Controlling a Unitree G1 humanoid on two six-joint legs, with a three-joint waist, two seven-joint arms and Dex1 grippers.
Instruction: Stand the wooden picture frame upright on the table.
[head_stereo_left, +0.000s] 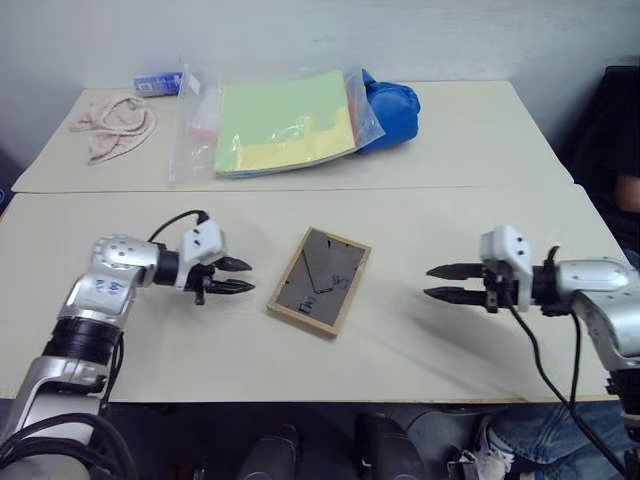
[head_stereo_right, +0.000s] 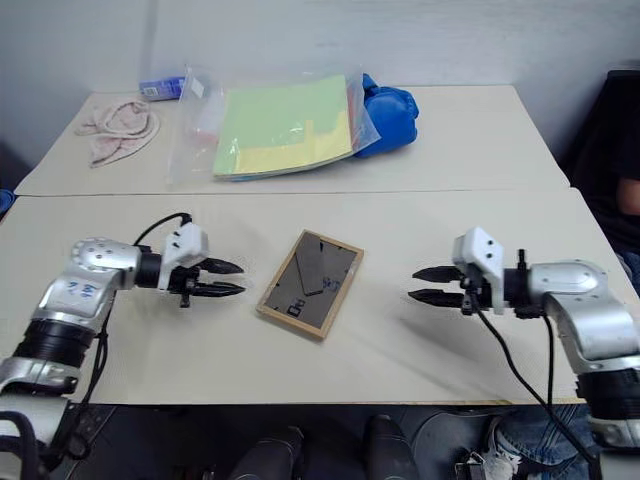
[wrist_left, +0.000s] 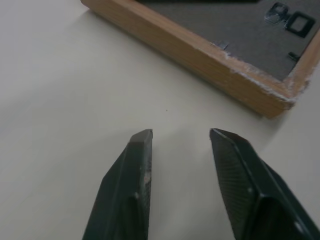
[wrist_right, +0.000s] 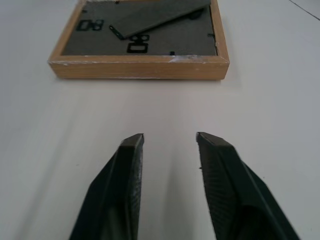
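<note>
1. The left gripper (head_stereo_left: 244, 276) hovers just beside the frame's left edge, black fingers (wrist_left: 127, 185) parted with nothing between them.
2. The right gripper (head_stereo_left: 432, 283) sits well apart on the other side, jaws likewise parted and empty, pointing at the frame.
3. Between them, the small light-wood picture frame (head_stereo_left: 319, 280) lies flat, dark grey back up, stand leg (wrist_right: 160, 17) folded against the panel.
4. It rests on the pale beige table (head_stereo_left: 420, 340).
5. Further back: a clear bag of green-yellow paper (head_stereo_left: 285, 122), a blue cloth bundle (head_stereo_left: 390, 103), a pinkish rag (head_stereo_left: 112, 124).
</note>
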